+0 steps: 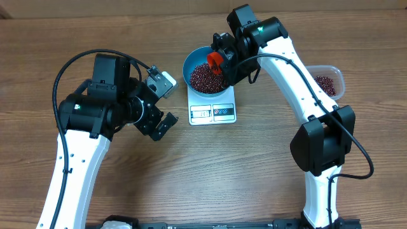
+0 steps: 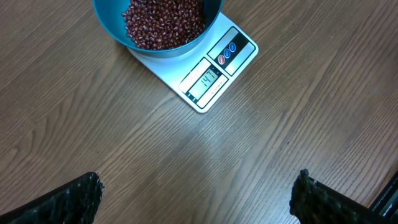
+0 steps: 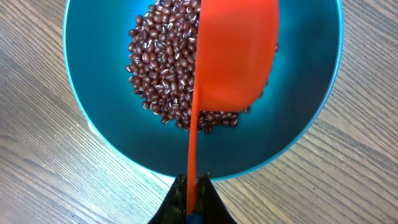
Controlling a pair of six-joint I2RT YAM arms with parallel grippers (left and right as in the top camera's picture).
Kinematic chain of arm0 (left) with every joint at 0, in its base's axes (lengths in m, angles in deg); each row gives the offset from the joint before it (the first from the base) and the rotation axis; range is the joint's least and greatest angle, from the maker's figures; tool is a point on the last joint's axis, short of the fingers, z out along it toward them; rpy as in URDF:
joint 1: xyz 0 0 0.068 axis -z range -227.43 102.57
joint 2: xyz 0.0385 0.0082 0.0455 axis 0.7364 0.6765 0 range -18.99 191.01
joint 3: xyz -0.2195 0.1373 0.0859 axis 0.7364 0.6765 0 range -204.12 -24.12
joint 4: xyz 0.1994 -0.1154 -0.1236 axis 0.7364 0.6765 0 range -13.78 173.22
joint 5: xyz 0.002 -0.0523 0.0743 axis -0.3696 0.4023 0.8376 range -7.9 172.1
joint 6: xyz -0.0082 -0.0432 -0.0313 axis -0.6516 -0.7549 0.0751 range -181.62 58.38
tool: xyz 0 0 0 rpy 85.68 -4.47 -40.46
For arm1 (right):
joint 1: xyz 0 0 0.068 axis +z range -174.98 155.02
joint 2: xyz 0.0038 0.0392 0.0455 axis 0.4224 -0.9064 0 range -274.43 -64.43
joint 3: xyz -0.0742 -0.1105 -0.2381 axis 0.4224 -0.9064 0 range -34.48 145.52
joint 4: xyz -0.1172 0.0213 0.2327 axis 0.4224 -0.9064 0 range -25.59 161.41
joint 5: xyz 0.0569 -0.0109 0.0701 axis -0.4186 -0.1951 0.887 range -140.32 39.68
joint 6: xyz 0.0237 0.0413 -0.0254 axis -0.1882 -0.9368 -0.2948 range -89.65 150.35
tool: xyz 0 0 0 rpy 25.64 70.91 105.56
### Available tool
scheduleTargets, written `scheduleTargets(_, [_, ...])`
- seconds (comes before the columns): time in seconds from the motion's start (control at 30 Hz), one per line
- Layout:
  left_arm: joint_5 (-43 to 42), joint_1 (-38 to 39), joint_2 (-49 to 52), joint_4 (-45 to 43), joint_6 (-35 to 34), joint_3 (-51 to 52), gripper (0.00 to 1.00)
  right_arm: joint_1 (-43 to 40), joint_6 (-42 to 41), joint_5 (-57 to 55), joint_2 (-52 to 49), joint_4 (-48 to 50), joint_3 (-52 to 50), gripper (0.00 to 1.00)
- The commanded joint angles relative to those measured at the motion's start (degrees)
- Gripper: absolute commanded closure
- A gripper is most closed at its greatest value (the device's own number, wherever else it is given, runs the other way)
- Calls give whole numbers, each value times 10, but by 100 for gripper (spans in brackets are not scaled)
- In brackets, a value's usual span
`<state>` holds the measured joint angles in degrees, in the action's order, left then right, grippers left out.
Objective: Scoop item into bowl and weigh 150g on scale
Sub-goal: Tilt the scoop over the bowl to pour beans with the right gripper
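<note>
The blue bowl point(image 1: 193, 63) stands on the white scale point(image 1: 213, 112) and holds a heap of dark red beans point(image 1: 202, 78). My right gripper point(image 1: 222, 58) is shut on the thin handle of an orange scoop point(image 1: 215, 62). In the right wrist view the scoop point(image 3: 233, 56) is turned on its side over the beans point(image 3: 161, 68), inside the bowl point(image 3: 292, 124), with the right gripper point(image 3: 198, 182) at the near rim. My left gripper point(image 1: 164, 102) hangs open and empty left of the scale. It point(image 2: 199, 176) hovers over bare wood, facing the scale point(image 2: 214, 78), bowl point(image 2: 112, 25) and beans point(image 2: 165, 22).
A clear plastic tub point(image 1: 329, 83) with more beans sits at the right, behind the right arm's link point(image 1: 321, 146). The table's far edge runs along the top of the overhead view. Bare wood lies between the two arms in front of the scale.
</note>
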<state>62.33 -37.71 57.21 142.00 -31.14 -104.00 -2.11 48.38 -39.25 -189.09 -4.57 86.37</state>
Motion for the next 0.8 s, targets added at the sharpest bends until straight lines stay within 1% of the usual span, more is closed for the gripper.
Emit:
scheduleTargets(0.0, [-8, 0, 4, 0, 13, -9, 0, 0, 2, -3, 26, 3, 19, 96])
scheduleTargets(0.5, [-8, 0, 4, 0, 13, -9, 0, 0, 0, -3, 26, 3, 19, 96])
scheduleTargets(0.77, [-8, 0, 4, 0, 13, -9, 0, -1, 1, 21, 26, 3, 19, 96])
